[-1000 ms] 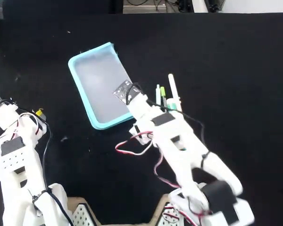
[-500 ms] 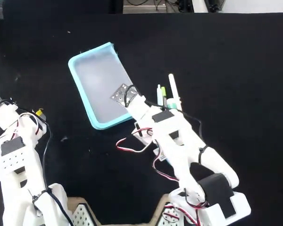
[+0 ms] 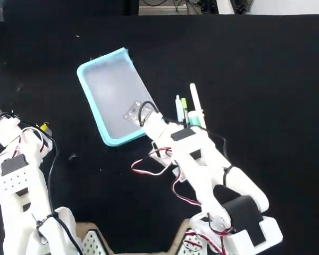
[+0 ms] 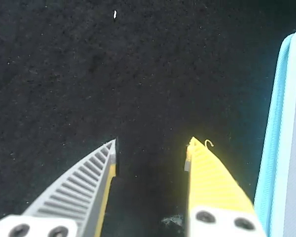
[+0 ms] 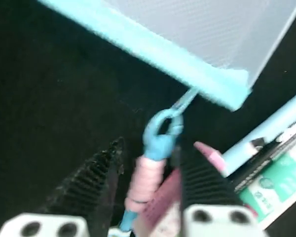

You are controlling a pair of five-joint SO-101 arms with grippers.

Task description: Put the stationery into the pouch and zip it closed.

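Left wrist view first: my left gripper (image 4: 150,145) hangs partly open over the black table (image 4: 64,59), just beside the edge of the blue pouch (image 4: 291,148). The pouch lies flat, centre-left on the table. At its near corner my right gripper (image 5: 160,143) sits partly open, with the zipper pull (image 5: 160,131) and its pink bead (image 5: 145,180) between the jaws. The pens (image 3: 187,109) lie just right of it, outside the pouch.

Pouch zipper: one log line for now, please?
right fingers: open, either side of zipper pull | left fingers: open, over table | pens: outside pouch
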